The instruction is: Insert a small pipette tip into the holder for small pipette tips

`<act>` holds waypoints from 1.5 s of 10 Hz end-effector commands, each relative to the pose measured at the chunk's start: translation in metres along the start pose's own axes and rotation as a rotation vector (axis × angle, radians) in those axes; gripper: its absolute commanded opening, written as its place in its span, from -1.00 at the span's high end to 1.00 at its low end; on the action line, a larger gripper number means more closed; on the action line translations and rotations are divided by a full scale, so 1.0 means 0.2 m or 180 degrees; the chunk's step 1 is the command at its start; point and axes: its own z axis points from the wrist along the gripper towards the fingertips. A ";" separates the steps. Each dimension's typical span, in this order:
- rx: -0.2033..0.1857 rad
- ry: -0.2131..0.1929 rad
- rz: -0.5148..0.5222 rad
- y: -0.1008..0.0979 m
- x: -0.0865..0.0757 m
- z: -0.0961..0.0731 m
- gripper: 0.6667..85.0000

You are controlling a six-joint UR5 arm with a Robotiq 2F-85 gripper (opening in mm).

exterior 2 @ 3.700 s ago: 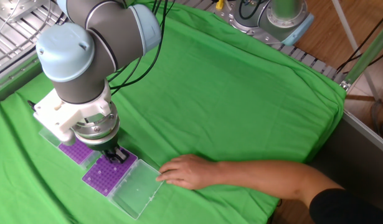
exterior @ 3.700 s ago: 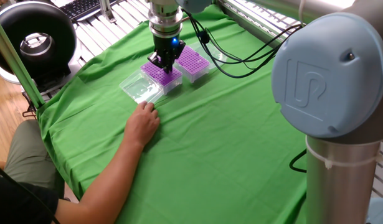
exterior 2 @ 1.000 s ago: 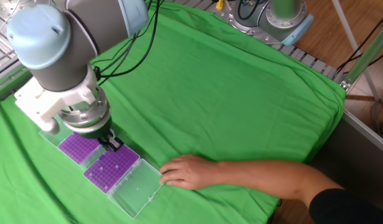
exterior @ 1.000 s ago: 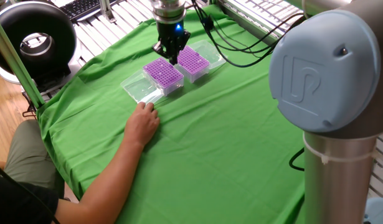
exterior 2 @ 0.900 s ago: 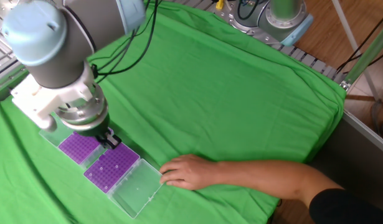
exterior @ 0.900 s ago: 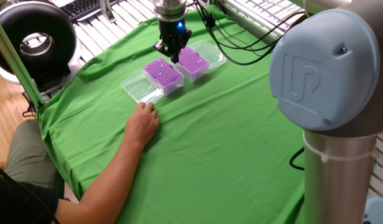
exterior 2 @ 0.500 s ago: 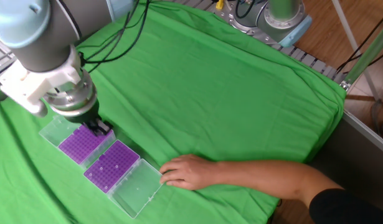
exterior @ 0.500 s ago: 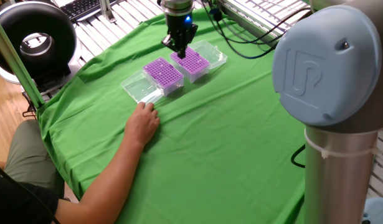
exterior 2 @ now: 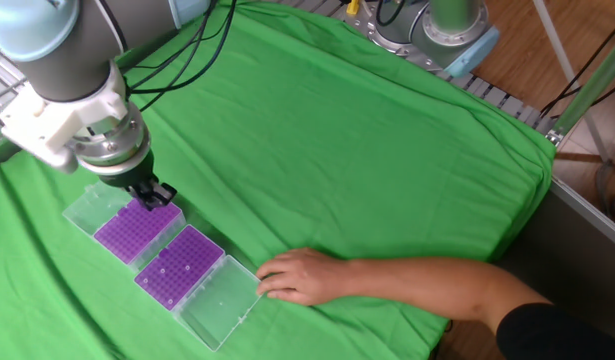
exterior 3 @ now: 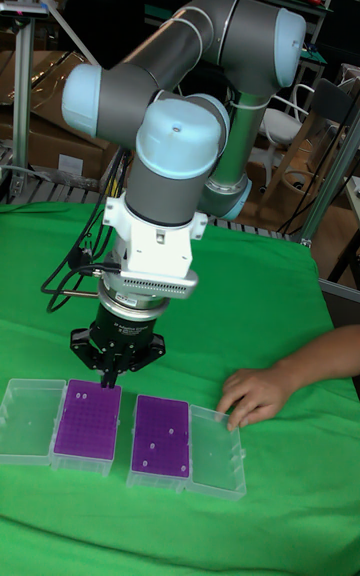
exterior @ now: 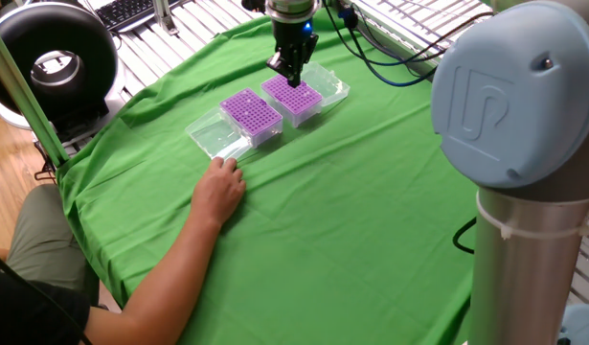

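Observation:
Two purple tip holders sit side by side in clear boxes on the green cloth. My gripper (exterior: pixel 292 73) (exterior 2: pixel 159 194) (exterior 3: pixel 108 378) hangs just above the one farther from the person (exterior: pixel 295 96) (exterior 2: pixel 135 229) (exterior 3: pixel 88 422), at its far edge. Its fingers are pressed together, so it is shut. Any small pipette tip between them is too small to make out. The other holder (exterior: pixel 253 113) (exterior 2: pixel 179 269) (exterior 3: pixel 160 434) shows a few pale tips in its holes. I cannot tell which of them is the holder for small pipette tips.
Each box has a clear lid folded open at its outer side (exterior: pixel 215 137) (exterior: pixel 330 80) (exterior 3: pixel 28 416). A person's hand (exterior: pixel 219 192) (exterior 2: pixel 299 276) (exterior 3: pixel 255 391) rests on the cloth beside the nearer lid. Cables (exterior: pixel 390 67) trail from the arm.
My gripper has risen from the holder nearer the person and travelled across to above the farther holder. The hand and both boxes have stayed put.

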 end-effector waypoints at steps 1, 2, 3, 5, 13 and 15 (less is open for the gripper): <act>-0.0020 -0.0066 -0.0083 -0.03 0.00 0.02 0.99; -0.0019 -0.0070 -0.0098 -0.03 0.00 0.03 0.99; -0.0028 -0.0077 -0.0112 -0.03 -0.01 0.03 0.99; -0.0034 -0.0093 -0.0137 -0.04 -0.02 0.04 0.99; -0.0064 -0.0148 -0.0151 -0.04 -0.03 0.06 0.99; -0.0069 -0.0148 -0.0155 -0.05 -0.03 0.07 0.99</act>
